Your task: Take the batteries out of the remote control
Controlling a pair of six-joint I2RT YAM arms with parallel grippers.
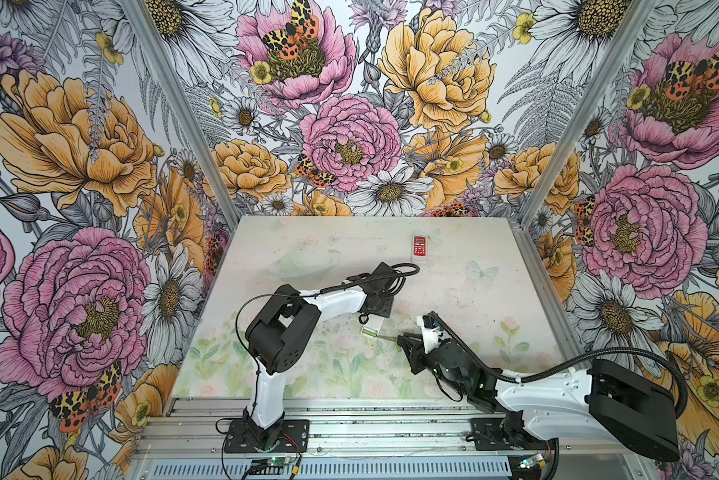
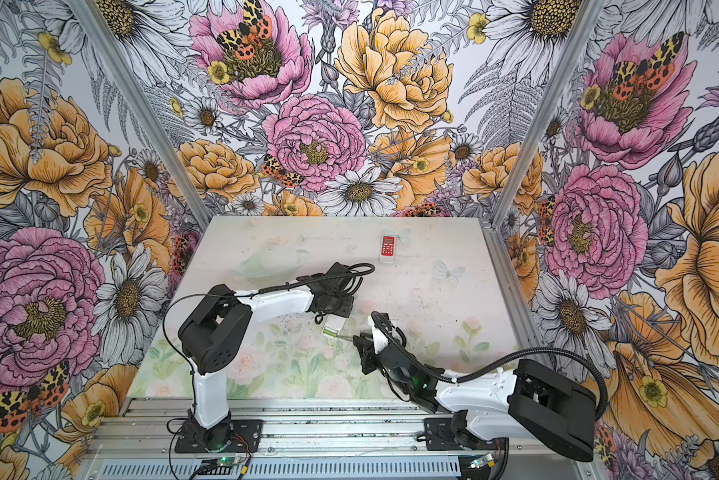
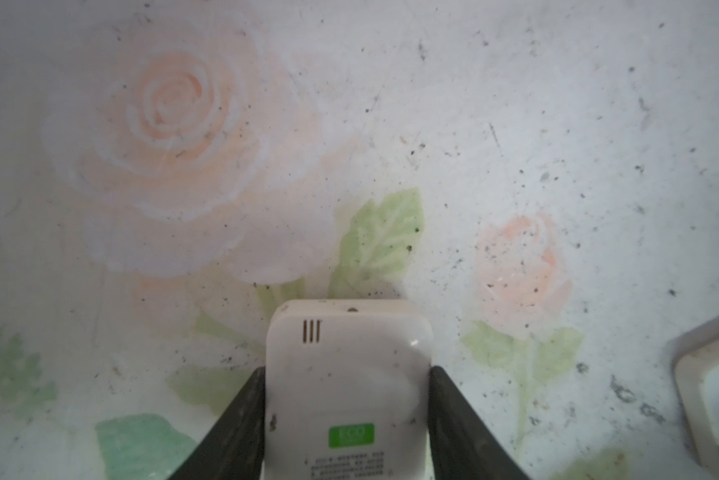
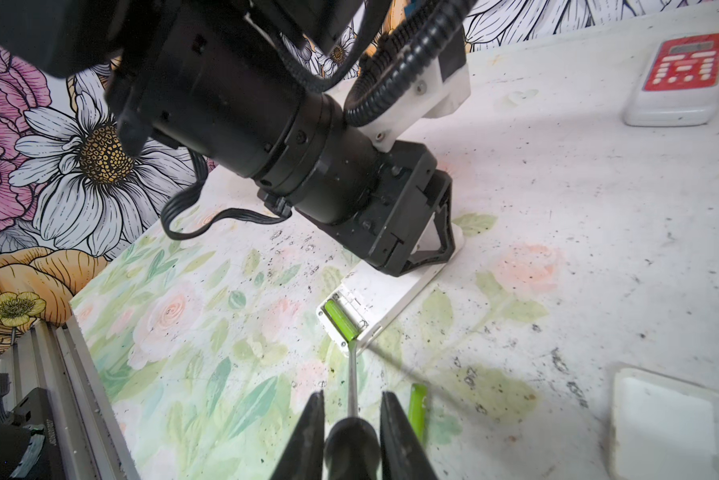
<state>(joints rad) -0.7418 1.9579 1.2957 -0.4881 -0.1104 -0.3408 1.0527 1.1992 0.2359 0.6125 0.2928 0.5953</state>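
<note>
Two green batteries show: the seated battery in the white remote control mid-table, the loose battery on the table nearby (beside the one screwdriver). The left gripper clamps the remote's sides. The right gripper clamps the screwdriver's handle. A second, red-faced remote lies near the far edge.

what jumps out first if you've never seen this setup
The left gripper clamps a face-down white remote at centre, its open bay showing one green battery. The right gripper holds a screwdriver with its tip at that battery's end, and a second green battery lies loose beside that gripper. A red-faced remote sits near the far edge.
</note>
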